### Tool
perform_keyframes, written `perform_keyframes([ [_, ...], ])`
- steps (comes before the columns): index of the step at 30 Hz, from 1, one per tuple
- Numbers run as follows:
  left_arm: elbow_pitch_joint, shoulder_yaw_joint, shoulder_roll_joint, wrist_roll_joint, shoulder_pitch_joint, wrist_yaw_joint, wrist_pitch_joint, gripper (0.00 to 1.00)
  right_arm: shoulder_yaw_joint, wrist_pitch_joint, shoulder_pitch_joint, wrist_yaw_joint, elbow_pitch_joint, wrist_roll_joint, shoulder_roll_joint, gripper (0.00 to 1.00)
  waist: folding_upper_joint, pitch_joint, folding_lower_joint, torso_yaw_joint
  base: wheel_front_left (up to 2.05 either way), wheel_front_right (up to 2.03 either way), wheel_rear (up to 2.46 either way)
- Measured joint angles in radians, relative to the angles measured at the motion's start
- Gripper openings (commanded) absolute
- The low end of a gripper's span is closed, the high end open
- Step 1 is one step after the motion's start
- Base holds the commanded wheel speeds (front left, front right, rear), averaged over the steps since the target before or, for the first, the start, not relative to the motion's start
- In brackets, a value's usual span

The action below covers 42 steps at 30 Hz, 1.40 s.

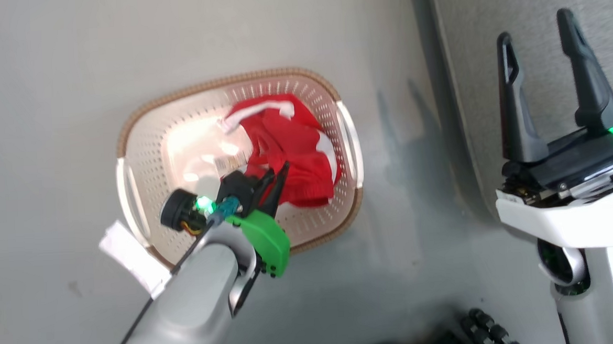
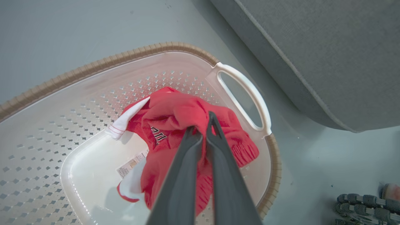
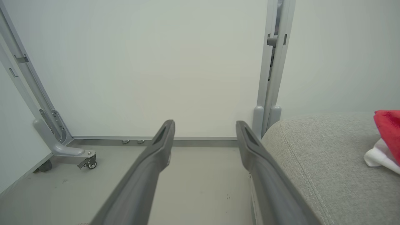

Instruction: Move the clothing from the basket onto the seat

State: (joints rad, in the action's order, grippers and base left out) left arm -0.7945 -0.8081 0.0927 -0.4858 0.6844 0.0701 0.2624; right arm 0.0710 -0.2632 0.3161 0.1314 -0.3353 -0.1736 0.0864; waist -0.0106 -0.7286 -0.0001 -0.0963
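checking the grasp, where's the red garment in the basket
In the head view the red garment lies bunched in the right half of the basket, near its right handle, with the left gripper shut on it.

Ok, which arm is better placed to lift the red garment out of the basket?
Left. The left tool is shut on the red garment inside the basket, so it likely only needs to lift and carry. The right tool stands open beside the seat, away from the basket.
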Motion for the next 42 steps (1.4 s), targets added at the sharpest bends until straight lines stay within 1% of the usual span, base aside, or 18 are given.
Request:
perform_keyframes([
  [4, 0.077, 0.09, -0.003, 0.047, -0.112, 0.0, 0.0, 0.0, 0.023, 0.0, -0.053, 0.0, 0.04, -0.022, -0.013, 1.0, 0.0, 0.105, 0.0, 0.006, 0.0, 0.0, 0.0],
  [11, 0.194, 0.239, -0.019, 0.072, -0.284, 0.015, 0.0, 0.0, 0.06, 0.0, -0.167, 0.0, 0.107, -0.042, -0.028, 1.0, 0.0, 0.296, 0.0, 0.015, 0.0, 0.0, 0.0],
  [16, 0.289, 0.32, -0.029, 0.087, -0.391, 0.022, 0.0, 0.0, 0.082, 0.0, -0.252, 0.0, 0.149, -0.052, -0.032, 1.0, 0.0, 0.43, -0.0001, 0.018, 0.0, 0.0, 0.0],
  [20, 0.38, 0.364, -0.036, 0.109, -0.449, 0.024, 0.0, 0.0, 0.097, 0.0, -0.308, 0.0, 0.171, -0.06, -0.033, 1.0, 0.0, 0.535, -0.0001, 0.02, 0.0, 0.0, 0.0],
  [25, 0.483, 0.392, -0.04, 0.127, -0.477, 0.026, 0.0, 0.0, 0.109, 0.0, -0.342, 0.0, 0.194, -0.066, -0.033, 1.0, 0.0, 0.647, -0.0001, 0.022, 0.0, 0.0, 0.0],
  [32, 0.577, 0.394, -0.042, 0.139, -0.495, 0.026, 0.0, 0.0, 0.12, 0.0, -0.381, 0.0, 0.22, -0.077, -0.028, 1.0, 0.0, 0.751, -0.0001, 0.024, 0.0, 0.0, 0.0],
  [37, 0.639, 0.381, -0.042, 0.143, -0.499, 0.021, 0.0, 0.0, 0.13, 0.0, -0.404, 0.0, 0.234, -0.092, -0.026, 1.0, 0.0, 0.781, -0.0001, 0.024, 0.0, 0.0, 0.0],
  [42, 0.686, 0.353, -0.042, 0.114, -0.499, 0.014, 0.0, 0.0, 0.135, 0.0, -0.404, 0.0, 0.249, -0.107, -0.026, 1.0, 0.0, 0.773, 0.0, 0.026, 0.0, 0.0, 0.0],
])
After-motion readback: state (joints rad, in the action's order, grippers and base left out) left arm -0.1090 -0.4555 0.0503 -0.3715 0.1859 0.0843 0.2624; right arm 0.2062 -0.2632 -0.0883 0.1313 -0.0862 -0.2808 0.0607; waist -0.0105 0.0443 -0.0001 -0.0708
